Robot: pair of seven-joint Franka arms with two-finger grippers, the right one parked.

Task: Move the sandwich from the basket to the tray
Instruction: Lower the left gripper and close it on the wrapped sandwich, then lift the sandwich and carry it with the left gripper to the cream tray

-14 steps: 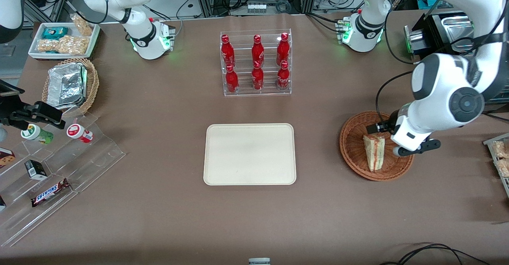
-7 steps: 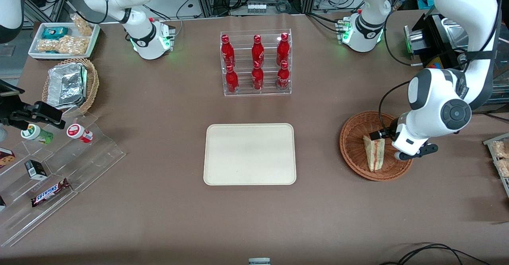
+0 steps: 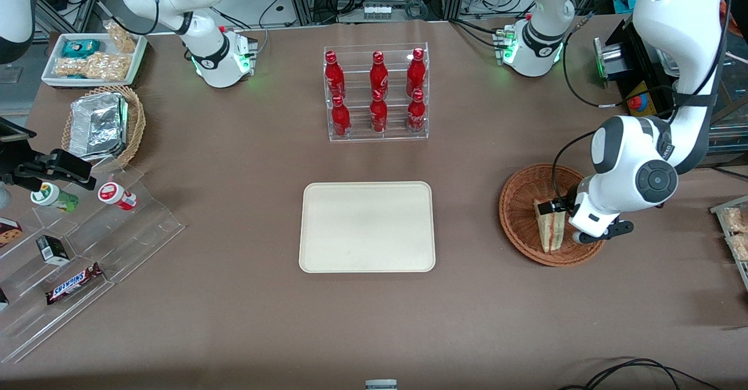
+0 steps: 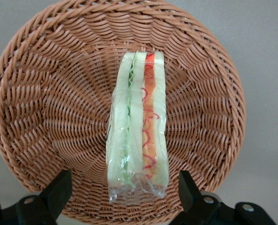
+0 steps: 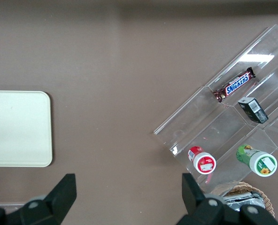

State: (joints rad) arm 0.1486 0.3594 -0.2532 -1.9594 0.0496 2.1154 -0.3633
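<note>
1. The gripper [image 4: 125, 194] is low over the wicker basket [image 3: 520, 217], fingers [image 4: 57, 192] spread wide on either side of the sandwich [image 4: 138, 126], not gripping it.
2. Looks like neither finger is touching the wrap, though it's hard to call.
3. The sandwich stands on edge in the basket, still wrapped in clear film.
4. The cream tray [image 3: 367, 227] is well apart, in the middle of the table.
5. A rack of red bottles [image 3: 376, 93] stands farther from the front camera than the tray.
</note>
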